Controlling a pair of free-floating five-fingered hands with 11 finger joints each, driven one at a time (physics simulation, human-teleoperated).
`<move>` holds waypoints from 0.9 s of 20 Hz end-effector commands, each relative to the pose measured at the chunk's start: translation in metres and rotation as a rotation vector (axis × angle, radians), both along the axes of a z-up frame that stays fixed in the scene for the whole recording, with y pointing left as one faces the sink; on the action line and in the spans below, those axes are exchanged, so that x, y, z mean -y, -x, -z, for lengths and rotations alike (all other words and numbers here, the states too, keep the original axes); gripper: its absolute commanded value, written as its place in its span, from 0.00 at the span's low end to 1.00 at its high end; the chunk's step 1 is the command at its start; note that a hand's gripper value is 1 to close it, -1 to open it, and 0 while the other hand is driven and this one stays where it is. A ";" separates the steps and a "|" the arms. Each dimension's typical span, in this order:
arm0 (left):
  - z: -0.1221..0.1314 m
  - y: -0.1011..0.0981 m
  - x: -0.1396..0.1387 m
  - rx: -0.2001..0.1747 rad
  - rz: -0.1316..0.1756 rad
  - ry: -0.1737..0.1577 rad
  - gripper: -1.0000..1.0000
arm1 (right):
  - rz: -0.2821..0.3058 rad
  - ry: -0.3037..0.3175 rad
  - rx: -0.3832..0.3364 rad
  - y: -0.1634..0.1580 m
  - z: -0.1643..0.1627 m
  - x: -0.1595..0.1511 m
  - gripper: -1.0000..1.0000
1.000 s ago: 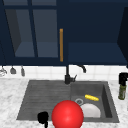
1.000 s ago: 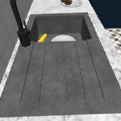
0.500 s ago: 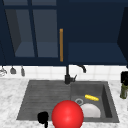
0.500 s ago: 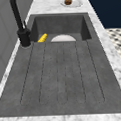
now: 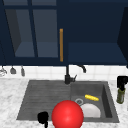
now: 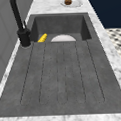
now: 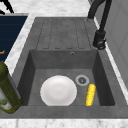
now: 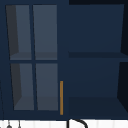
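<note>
Front view, right hand: the right hand (image 5: 122, 81) holds the olive bottle (image 5: 120, 96) from above. I cannot tell how its fingers are set.
Front view, bottle's place: held up off the counter (image 5: 10, 92) by the right hand, just past the right edge of the sink (image 5: 108, 100).
Front view, left hand: the left hand (image 5: 43, 117) is at the sink's front edge, near its left corner, beside a big red ball (image 5: 67, 115). I cannot make out its fingers.
Left side view: a ribbed drainboard (image 6: 62, 74) leads to the basin. The faucet (image 6: 23, 35) stands at the back edge, and a corn cob (image 6: 42, 37) and a white plate (image 6: 63, 38) lie in the basin.
Right side view: the bottle looks like smooth glass, so I judge it hard, slippery, rather heavy and breakable.
Hold: best taken round the wide body, below the shoulder.
Upper view: a dark blue cabinet (image 8: 95, 75) with a brass handle (image 8: 61, 97).
</note>
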State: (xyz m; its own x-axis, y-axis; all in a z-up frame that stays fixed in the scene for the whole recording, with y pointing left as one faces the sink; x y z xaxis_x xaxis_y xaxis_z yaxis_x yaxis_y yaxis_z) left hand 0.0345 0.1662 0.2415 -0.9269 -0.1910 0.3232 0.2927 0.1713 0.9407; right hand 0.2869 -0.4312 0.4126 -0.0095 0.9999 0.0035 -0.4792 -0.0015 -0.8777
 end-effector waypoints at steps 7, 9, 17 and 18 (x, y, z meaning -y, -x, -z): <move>0.000 0.000 0.000 0.000 0.000 0.000 0.50 | 0.005 0.013 0.021 0.048 -0.005 -0.062 1.00; 0.000 0.000 0.000 0.000 0.000 0.000 0.50 | 0.005 0.020 0.024 0.059 -0.015 -0.072 1.00; 0.000 0.000 0.000 0.000 0.000 0.000 0.50 | 0.004 0.023 0.031 0.101 -0.062 -0.107 1.00; 0.000 0.000 0.000 0.000 0.000 0.000 0.50 | 0.001 0.024 0.032 0.104 -0.069 -0.111 1.00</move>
